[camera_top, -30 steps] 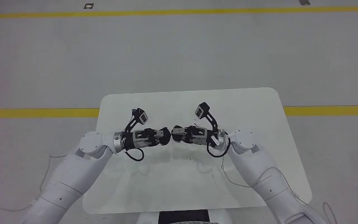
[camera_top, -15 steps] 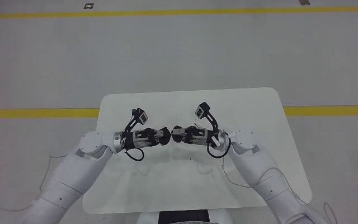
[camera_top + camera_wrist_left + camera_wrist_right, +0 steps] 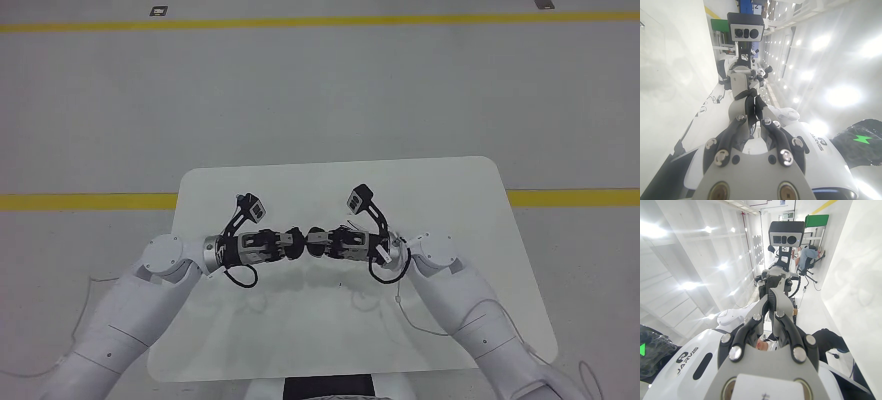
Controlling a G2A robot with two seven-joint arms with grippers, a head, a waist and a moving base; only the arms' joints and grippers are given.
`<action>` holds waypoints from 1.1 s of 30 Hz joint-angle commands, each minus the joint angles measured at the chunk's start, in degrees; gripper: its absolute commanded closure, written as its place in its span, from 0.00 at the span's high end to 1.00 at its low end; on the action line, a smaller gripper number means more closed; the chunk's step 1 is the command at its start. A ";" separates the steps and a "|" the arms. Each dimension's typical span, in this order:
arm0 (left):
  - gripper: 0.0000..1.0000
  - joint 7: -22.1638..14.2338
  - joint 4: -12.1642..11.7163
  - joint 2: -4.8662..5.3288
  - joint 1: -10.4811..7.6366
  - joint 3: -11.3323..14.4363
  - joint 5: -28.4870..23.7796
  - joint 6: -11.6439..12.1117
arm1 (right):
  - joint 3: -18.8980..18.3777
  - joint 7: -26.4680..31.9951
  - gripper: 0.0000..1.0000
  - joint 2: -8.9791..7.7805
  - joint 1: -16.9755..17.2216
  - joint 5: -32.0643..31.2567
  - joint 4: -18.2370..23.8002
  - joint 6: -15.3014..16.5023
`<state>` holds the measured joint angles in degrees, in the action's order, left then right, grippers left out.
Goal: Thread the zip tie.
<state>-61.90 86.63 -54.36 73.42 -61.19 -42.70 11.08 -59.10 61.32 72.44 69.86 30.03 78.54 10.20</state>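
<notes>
black fingers of the left end effector (image 3: 754,103) and right end effector (image 3: 770,298) were each pressed together, tip to tip over the worktop (image 3: 450,200). i couldn't pick out the zip tie there. light, springy, slick, i'd judge; grip near its tail.

Held tip to tip above the middle of the table (image 3: 450,200): left gripper (image 3: 297,242) over the left half, right gripper (image 3: 319,241) over the right. Contact between tips cannot be told. One floor line (image 3: 100,201) is overlapped by the table's far part; a second floor line (image 3: 300,22) is laid well behind.
</notes>
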 commanded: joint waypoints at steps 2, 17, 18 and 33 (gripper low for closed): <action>0.00 0.00 -0.07 -0.03 -0.02 0.05 0.09 -0.04 | 0.05 -0.07 0.00 -0.03 -0.08 0.18 -0.08 0.17; 0.00 -0.07 -0.38 -0.08 0.00 -0.45 -0.05 0.28 | -0.94 -0.90 1.00 -0.41 0.40 1.76 -0.65 0.51; 0.00 -0.05 -0.41 -0.07 0.03 -0.55 -0.03 0.32 | -1.13 -0.89 1.00 -0.47 0.51 1.80 -0.69 0.50; 0.00 5.12 0.75 -0.19 1.51 -2.59 -1.86 4.10 | -4.12 -2.57 1.00 -1.47 2.62 1.09 -0.46 -0.25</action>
<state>-56.66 87.45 -54.55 74.96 -63.81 -44.66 15.26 -63.24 58.71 70.96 72.49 31.11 78.08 9.93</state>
